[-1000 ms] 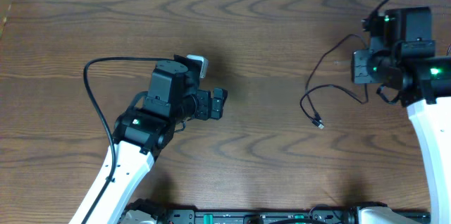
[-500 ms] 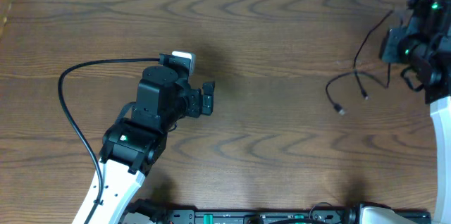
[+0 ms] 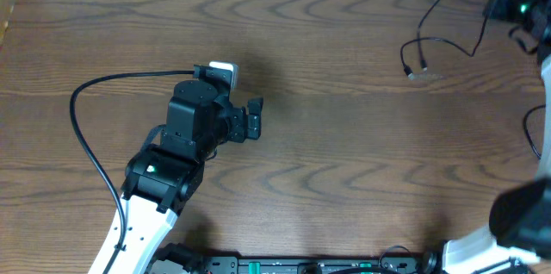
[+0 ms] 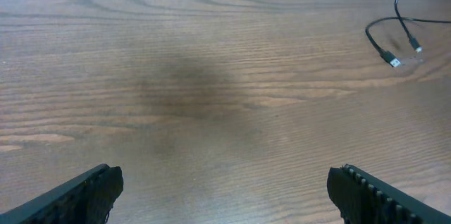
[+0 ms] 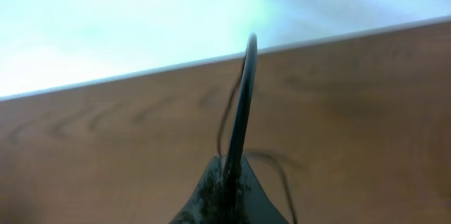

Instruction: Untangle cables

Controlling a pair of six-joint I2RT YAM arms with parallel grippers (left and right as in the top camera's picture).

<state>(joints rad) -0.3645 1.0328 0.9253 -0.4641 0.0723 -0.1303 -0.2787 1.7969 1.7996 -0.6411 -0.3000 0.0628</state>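
- Brown wood-grain bench, seen from overhead, with both arms in shot.
- Cables are at about 2 o'clock on the bench. They are thin black strands that run up to the right arm in the 1–2 o'clock corner.
- Two small plug ends sit at the strands' 9 o'clock end, close together. I can't tell whether they touch the wood or hang just above it.
- I also can't tell whether this is one cord or several (too thin from above).
- Right gripper is clenched on the cables. In its wrist view a black strand rises straight out of the pinched fingertips toward 12 o'clock, and thinner strands trail beside it.
- That wrist view is tilted, with the bench edge and a pale wall behind.
- Left gripper is left of the bench centre, around 9 o'clock, pointing toward 1 o'clock and well apart from the cables.
- It is released, with its jaws spread wide. In its wrist view the fingers sit at the bottom corners with only bare wood between them.
- The same wrist view shows the plug ends far off at about 2 o'clock.
- Thick black arm cord loops from the left wrist out toward 9 o'clock and back down to the arm (it is not one of the cables).
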